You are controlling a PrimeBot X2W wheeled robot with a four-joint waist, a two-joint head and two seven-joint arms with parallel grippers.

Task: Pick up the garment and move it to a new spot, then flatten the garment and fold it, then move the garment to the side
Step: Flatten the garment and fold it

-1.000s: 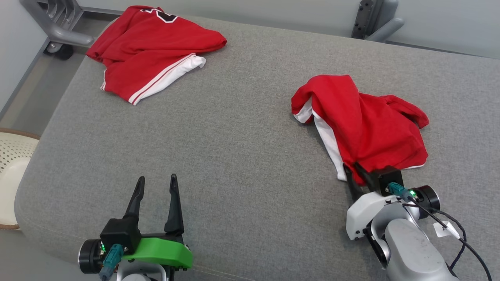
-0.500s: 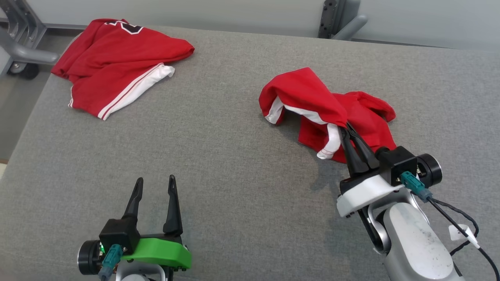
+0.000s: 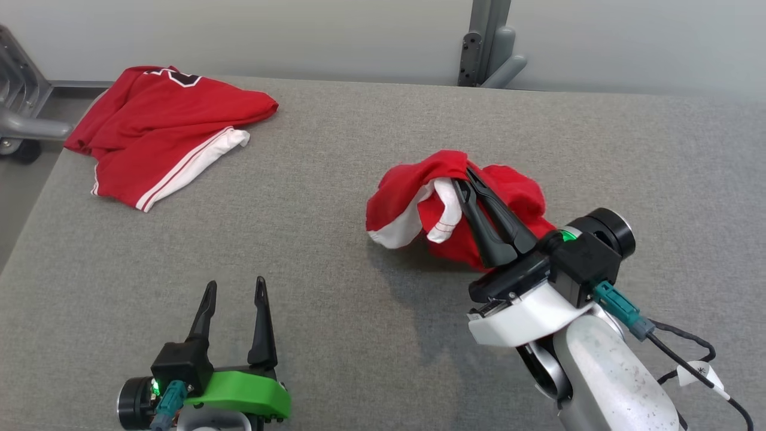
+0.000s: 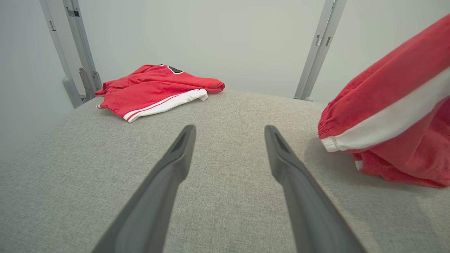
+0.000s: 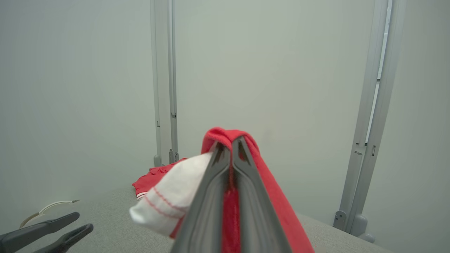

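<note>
Wide grey woven-fabric padded surface (image 3: 335, 359) before a plain pale grey-green wall (image 3: 299, 36).
The light is soft and even. A grey metal upright post (image 3: 482, 36) stands behind the surface's far edge. At the far left, a grey tubular metal frame (image 3: 30, 127) with a black castor wheel (image 3: 18, 157) stands on smooth grey floor (image 3: 21, 188).

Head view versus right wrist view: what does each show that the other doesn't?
Head view gives the layout: the held garment bunched over the grey surface, the left gripper on its green mount. Right wrist view gives the grip: the right gripper shut, red cloth in its seam, a white cuff draped alongside. Both show the held garment, the second red garment and the open left gripper.
</note>
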